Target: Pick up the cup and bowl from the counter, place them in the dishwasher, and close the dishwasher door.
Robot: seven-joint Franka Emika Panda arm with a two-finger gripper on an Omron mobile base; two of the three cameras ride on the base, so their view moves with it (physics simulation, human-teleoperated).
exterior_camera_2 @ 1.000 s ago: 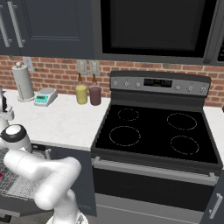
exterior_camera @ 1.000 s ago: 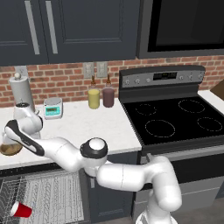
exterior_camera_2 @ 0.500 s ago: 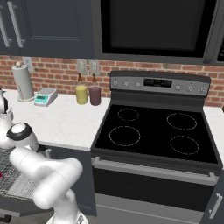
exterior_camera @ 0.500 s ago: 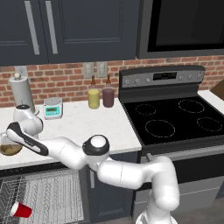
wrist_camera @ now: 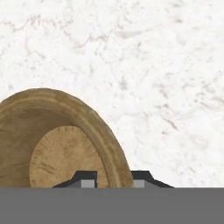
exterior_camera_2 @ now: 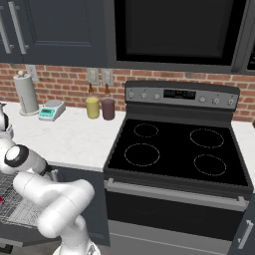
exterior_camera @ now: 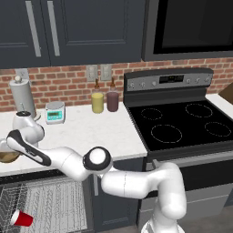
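Brown wood-like bowl (wrist_camera: 61,140), olive-tan inside: its rim wall stands between the two dark fingers (wrist_camera: 114,179), one tip inside the rim, one outside, drawn close about the wall; whether they press it cannot be told. Bowl rests on the white marble-look bench (wrist_camera: 166,65), which spreads beyond the fingers on the outer side. In the left base view the bowl (exterior_camera: 8,156) sits at the bench's near left edge under the hand. Below the fingers: dishwasher (exterior_camera: 50,202) open, white wire rack drawn out, red cup (exterior_camera: 21,218) lying on its side in the rack's near left corner. Farther back on the bench: small teal scale (exterior_camera: 55,112), paper-towel roll (exterior_camera: 22,96), yellow jar (exterior_camera: 97,102), maroon jar (exterior_camera: 112,101). Off to the right: black-topped stove (exterior_camera: 182,125).
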